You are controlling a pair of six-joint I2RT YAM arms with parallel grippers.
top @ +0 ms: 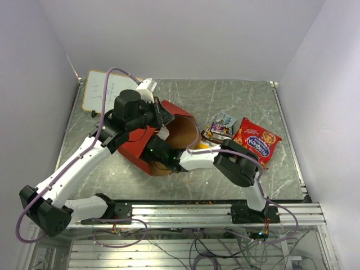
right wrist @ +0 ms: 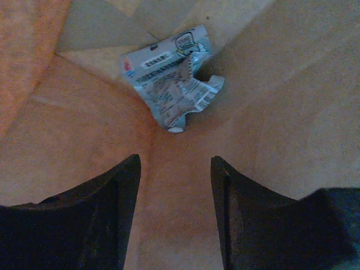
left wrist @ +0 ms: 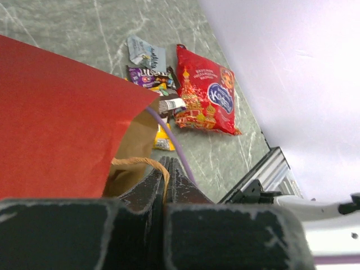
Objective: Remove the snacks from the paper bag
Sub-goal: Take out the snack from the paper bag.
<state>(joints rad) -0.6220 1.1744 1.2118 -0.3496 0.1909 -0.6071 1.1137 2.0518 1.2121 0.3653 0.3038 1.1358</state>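
The red paper bag (top: pixel 147 142) lies on its side with its brown mouth facing right. My left gripper (left wrist: pixel 167 160) is shut on its tan loop handle (left wrist: pixel 135 162) and holds the mouth up. My right gripper (right wrist: pixel 175 163) is open and empty deep inside the bag, just short of a crumpled grey-white wrapper (right wrist: pixel 171 84) at the bag's bottom. Outside on the table lie the large red crinkly bag (top: pixel 257 140), a dark purple bar (top: pixel 216 132), another grey-white wrapper (top: pixel 225 120) and the orange-yellow packet (left wrist: pixel 163 138). In the top view the bag hides my right fingers.
A white-faced board (top: pixel 104 90) with a tan frame lies at the back left. White walls close in the table (top: pixel 236 95) on three sides. An aluminium rail (top: pixel 225 211) runs along the near edge. My right arm (top: pixel 239 163) crosses in front of the bag's mouth.
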